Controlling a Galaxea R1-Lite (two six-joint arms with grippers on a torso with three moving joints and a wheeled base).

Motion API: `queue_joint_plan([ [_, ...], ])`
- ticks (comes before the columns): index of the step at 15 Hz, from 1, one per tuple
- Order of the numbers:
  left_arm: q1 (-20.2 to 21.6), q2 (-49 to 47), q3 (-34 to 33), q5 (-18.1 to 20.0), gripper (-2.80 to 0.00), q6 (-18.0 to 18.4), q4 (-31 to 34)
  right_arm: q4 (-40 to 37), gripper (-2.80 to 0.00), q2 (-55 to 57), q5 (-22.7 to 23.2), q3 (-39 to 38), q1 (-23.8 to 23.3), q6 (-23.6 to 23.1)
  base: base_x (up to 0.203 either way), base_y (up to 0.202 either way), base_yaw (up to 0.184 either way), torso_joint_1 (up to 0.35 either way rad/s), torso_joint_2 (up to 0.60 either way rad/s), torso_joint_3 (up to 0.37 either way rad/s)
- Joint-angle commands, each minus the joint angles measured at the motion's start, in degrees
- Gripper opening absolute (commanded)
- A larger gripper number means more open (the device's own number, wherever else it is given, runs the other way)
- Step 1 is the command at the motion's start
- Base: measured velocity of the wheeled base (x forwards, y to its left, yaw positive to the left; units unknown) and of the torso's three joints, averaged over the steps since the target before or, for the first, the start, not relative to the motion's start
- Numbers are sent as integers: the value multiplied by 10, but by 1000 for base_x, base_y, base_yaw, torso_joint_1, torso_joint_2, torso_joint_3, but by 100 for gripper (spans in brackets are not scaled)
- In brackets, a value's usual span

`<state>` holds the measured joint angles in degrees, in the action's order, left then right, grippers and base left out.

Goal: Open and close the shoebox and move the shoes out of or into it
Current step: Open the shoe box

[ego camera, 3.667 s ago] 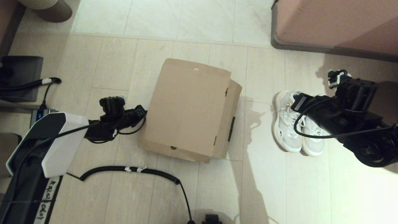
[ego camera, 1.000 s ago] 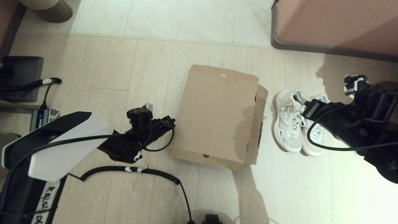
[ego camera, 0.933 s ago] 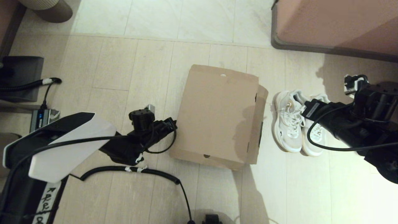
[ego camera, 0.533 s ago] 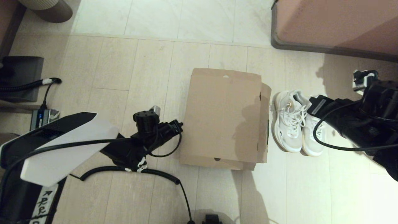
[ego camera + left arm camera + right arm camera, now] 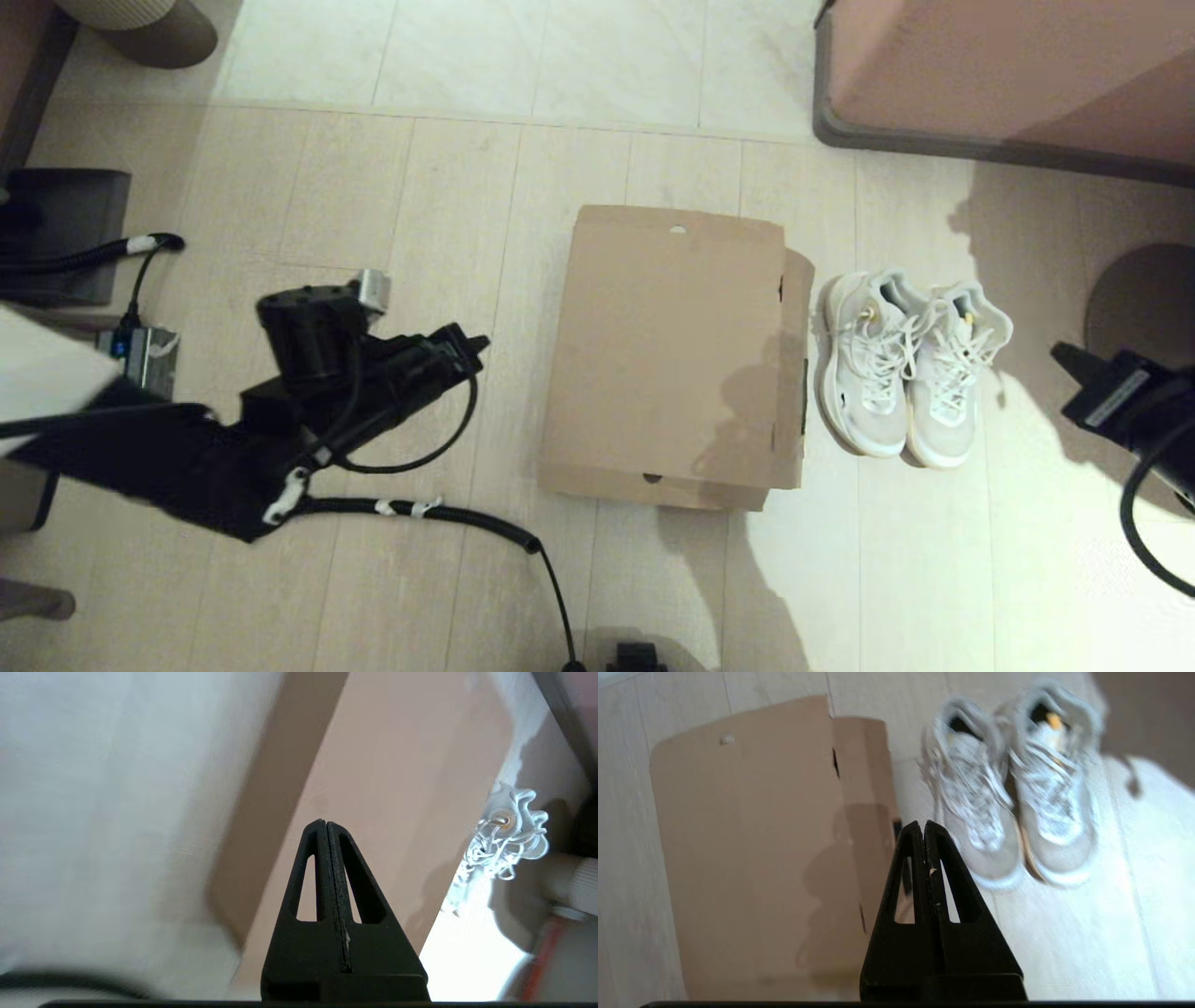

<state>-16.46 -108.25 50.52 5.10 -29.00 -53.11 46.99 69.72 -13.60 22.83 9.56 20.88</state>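
Note:
The brown cardboard shoebox (image 5: 672,355) lies shut on the floor at the centre, its lid flap down. The white shoes (image 5: 910,369) stand side by side just right of it, toes toward me. My left gripper (image 5: 476,343) hovers left of the shoebox, apart from it, shut and empty. My right gripper (image 5: 1060,353) sits at the right edge of the head view, right of the shoes, also shut and empty. In the left wrist view the shut gripper (image 5: 325,823) points at the shoebox (image 5: 397,788). In the right wrist view the gripper (image 5: 923,823) points between the shoebox (image 5: 752,858) and the shoes (image 5: 1013,788).
A coiled black cable (image 5: 420,511) runs across the floor near the box's front left. A brown piece of furniture (image 5: 1008,75) fills the back right. A power strip (image 5: 140,350) and a dark base (image 5: 65,224) lie at the left.
Both arms have drawn back from the shoebox, the left one leftward, the right one rightward off the shoes. The shoebox, slid right and squared up earlier, now lies still.

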Motion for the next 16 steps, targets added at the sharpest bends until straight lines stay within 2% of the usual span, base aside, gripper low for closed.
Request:
queue_joint_plan([
  [1,7,167,-64,-28,-280,28,22,-13,-280,-114,-2,-60,0,0,0,0,0,0,0,0],
  [4,26,376,-177,-114,-280,125,97,-73,-280,-235,-6,-128,0,-28,0,0,0,0,0,0],
  [7,112,589,-321,-155,-280,208,149,-181,-280,-367,-24,-165,-11,-60,0,0,0,0,0,0],
  [8,130,654,-372,-161,-280,230,160,-212,-280,-407,-29,-194,-25,-94,0,0,0,0,0,0],
  [10,155,771,-459,-161,-280,276,204,-275,-280,-500,-28,-221,-39,-172,0,0,0,0,0,0],
  [13,166,959,-481,-135,-280,327,368,-353,-280,-543,0,-235,-50,-244,0,0,0,0,0,0],
  [14,166,1018,-477,-123,-280,343,435,-360,-280,-541,16,-235,-52,-242,0,0,0,0,0,0],
  [16,167,1084,-471,-101,-280,372,521,-415,-280,-541,35,-224,-52,-241,0,0,0,0,0,0],
])
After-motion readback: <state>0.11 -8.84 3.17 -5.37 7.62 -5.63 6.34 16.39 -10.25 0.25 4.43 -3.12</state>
